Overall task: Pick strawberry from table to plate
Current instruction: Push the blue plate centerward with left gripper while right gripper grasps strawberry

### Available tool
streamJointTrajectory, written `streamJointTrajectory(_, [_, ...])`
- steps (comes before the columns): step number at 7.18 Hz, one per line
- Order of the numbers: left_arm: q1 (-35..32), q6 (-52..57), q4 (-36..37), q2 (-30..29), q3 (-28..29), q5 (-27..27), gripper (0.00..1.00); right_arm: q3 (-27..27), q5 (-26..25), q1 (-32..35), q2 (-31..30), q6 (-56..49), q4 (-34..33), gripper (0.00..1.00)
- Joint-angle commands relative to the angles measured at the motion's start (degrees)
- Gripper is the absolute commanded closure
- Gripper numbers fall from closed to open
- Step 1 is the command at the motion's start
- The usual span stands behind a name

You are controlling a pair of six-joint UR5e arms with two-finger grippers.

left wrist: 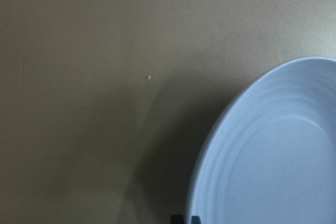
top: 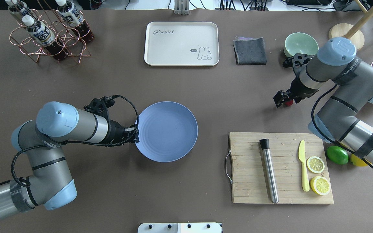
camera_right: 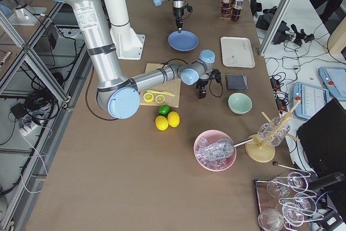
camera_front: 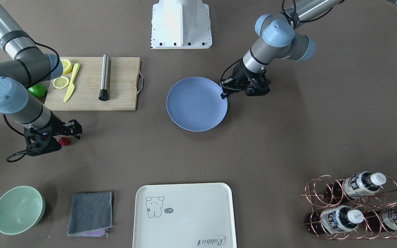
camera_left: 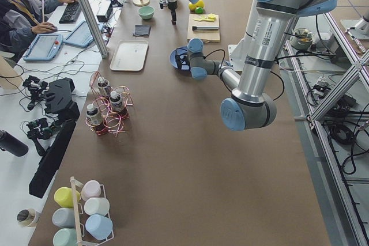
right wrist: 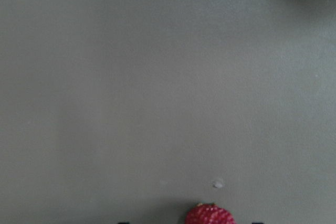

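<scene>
The small dark red strawberry (camera_front: 64, 141) lies on the grey-brown table (camera_front: 288, 137), in front of the cutting board. My right gripper (camera_front: 64, 137) hangs low over it, open, one finger on each side of the berry. In the right wrist view the strawberry (right wrist: 210, 215) shows at the bottom edge, resting on the table. The light blue plate (top: 170, 129) sits mid-table with nothing on it. My left gripper (top: 137, 135) is shut, with its tips at the plate's left rim (left wrist: 210, 145).
The wooden cutting board (top: 248, 168) holds a steel muddler (top: 269, 171), a yellow knife and lemon slices, with a green lime (top: 337, 155) beside it. The far side has a mint bowl (top: 299, 44), a grey cloth (top: 250, 50), a cream tray (top: 181, 43) and a bottle rack (top: 49, 32).
</scene>
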Motion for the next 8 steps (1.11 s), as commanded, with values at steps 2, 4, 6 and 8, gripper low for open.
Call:
streamJointTrajectory(2, [0.48, -0.09, 0.15, -0.15, -0.04, 0.22, 0.97, 0.24, 0.14, 0.25, -0.05, -0.38, 0.00, 1.00])
streamJointTrajectory(4, [0.31, -0.10, 0.15, -0.33, -0.13, 0.13, 0.04, 0.50, 0.14, 0.43, 1.61, 0.23, -0.08, 1.00])
streamJointTrajectory(6, [-0.31, -0.10, 0.15, 0.28, -1.97, -0.48, 0.03, 0.42, 0.58, 0.08, 6.16, 4.85, -0.78, 1.00])
streamJointTrajectory(8, [-7.21, 0.87, 0.32, 0.64, -1.89, -8.26, 0.03, 0.94, 0.24, -3.94, 11.62, 15.29, -0.87, 1.00])
